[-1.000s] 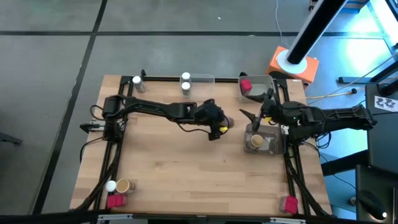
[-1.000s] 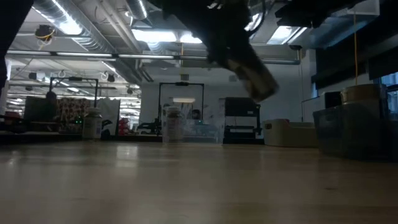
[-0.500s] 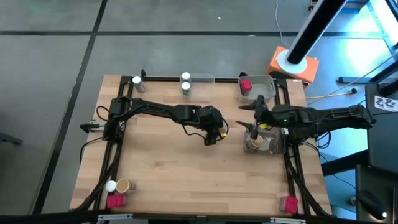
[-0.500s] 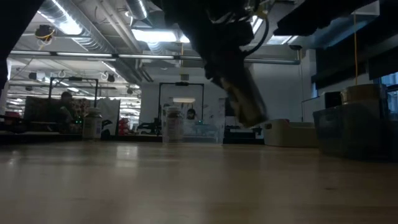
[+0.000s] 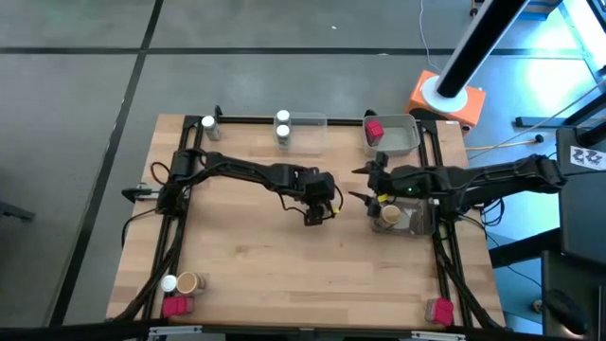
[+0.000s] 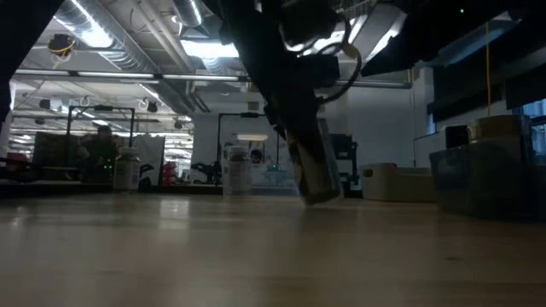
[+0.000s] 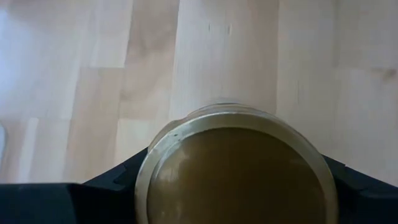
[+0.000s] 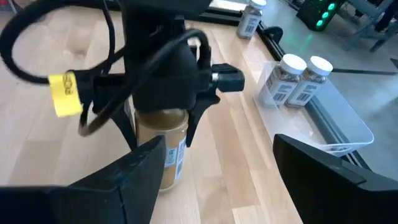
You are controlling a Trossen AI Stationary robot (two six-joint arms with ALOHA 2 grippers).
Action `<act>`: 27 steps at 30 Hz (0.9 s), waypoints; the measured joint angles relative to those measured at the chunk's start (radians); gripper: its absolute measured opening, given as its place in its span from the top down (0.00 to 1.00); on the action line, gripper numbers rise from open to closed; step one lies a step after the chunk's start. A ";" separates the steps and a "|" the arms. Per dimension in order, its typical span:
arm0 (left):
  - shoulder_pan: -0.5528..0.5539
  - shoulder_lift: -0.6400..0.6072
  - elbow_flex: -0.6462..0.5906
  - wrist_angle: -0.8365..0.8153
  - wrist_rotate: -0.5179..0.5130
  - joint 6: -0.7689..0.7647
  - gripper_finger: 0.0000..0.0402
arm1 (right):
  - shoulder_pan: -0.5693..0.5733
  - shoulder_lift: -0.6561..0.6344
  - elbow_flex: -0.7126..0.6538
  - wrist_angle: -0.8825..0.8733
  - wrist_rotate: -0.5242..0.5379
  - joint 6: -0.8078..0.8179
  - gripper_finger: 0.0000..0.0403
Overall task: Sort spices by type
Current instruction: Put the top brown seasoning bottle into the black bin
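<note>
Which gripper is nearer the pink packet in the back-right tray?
Right. The right gripper sits just in front of the pink packet; the left gripper, shut on a tan jar, is farther off at mid-table.

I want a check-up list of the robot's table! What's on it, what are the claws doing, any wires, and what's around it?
Surface: wooden table, bare in the middle.
Job's things: tan jar in the left claw; two white-lidded jars in a clear tray; red packet in another tray.
Clutter: jars and pink packets near the table's corners.
Claws: left shut on the tan jar near the table's middle; right claw open beside it.
Cables: black wire with yellow tag on the left arm.
Surroundings: orange box beyond the table.
</note>
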 joint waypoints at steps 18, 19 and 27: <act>-0.034 0.009 0.010 0.023 -0.005 0.013 0.15 | 0.000 0.006 0.000 -0.006 0.017 -0.004 0.26; -0.038 0.000 0.010 0.012 -0.005 0.016 0.14 | 0.000 0.006 0.000 -0.006 0.017 -0.007 0.26; -0.066 -0.116 0.010 -0.128 -0.081 -0.018 0.14 | 0.000 0.006 0.000 0.005 0.017 0.046 0.26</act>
